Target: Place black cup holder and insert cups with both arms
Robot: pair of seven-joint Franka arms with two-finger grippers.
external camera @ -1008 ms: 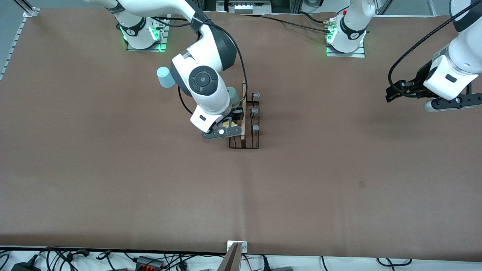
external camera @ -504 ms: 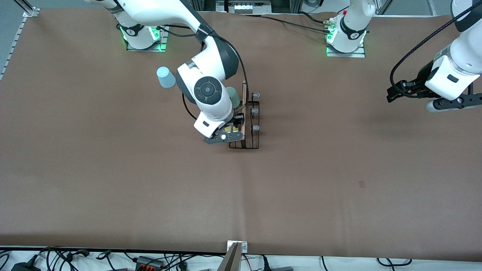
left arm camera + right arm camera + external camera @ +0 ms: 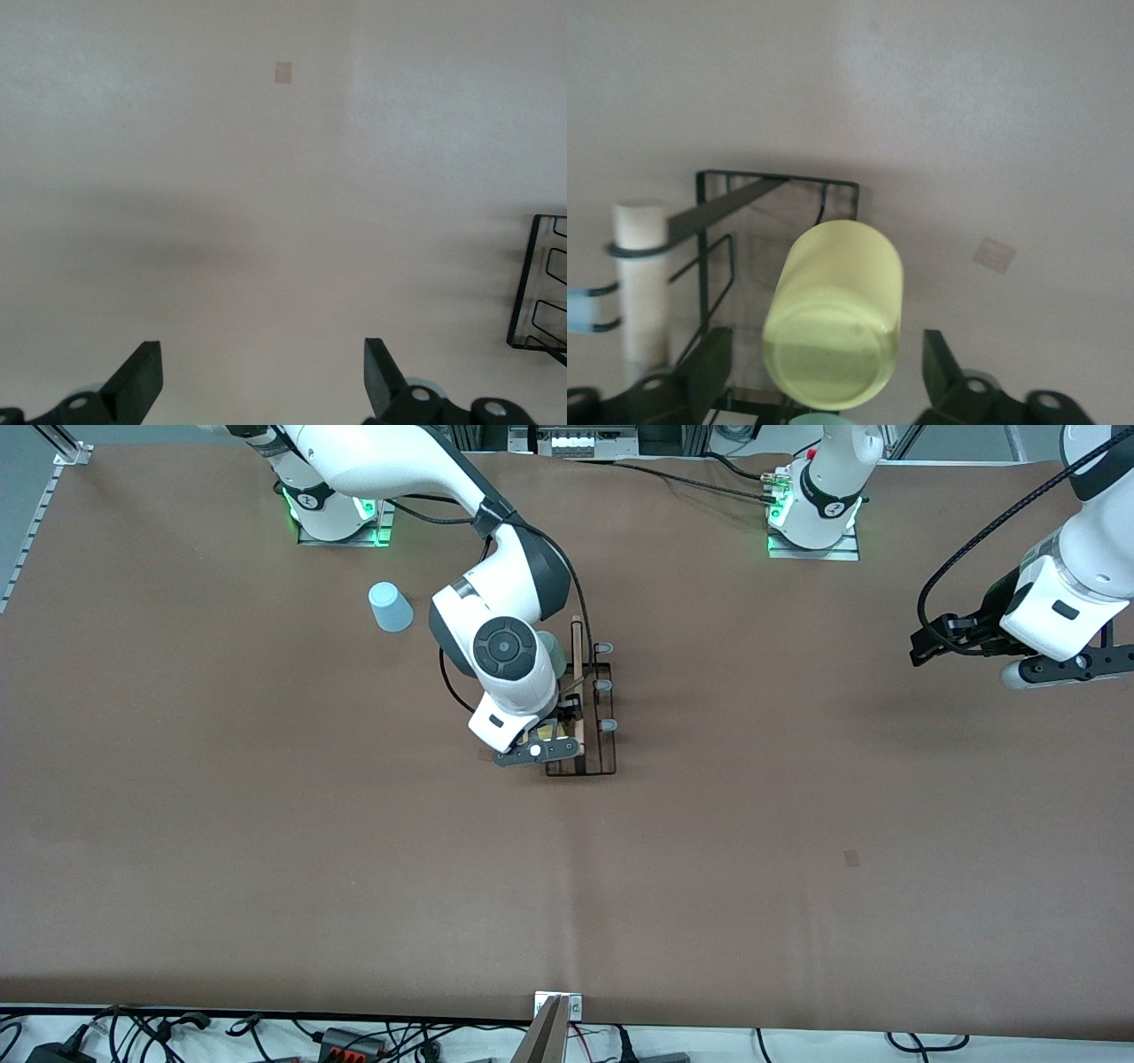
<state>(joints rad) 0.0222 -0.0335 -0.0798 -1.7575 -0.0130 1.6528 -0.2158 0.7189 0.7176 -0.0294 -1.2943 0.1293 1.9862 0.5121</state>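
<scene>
We have the right gripper (image 3: 819, 372), fingers apart around the yellow cup (image 3: 833, 323) on the black cup holder (image 3: 592, 717), so next we lift clear for the light blue cup (image 3: 389, 607) on the counter (image 3: 797, 824), while the left gripper (image 3: 257, 381) waits open

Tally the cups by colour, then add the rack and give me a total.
Light blue cup, upside down on the table: 1
Grey-green cup, on the rack: 1
Yellow cup, between the right gripper's open fingers at the rack: 1
Black cup holder: 1
Total: 4
</scene>
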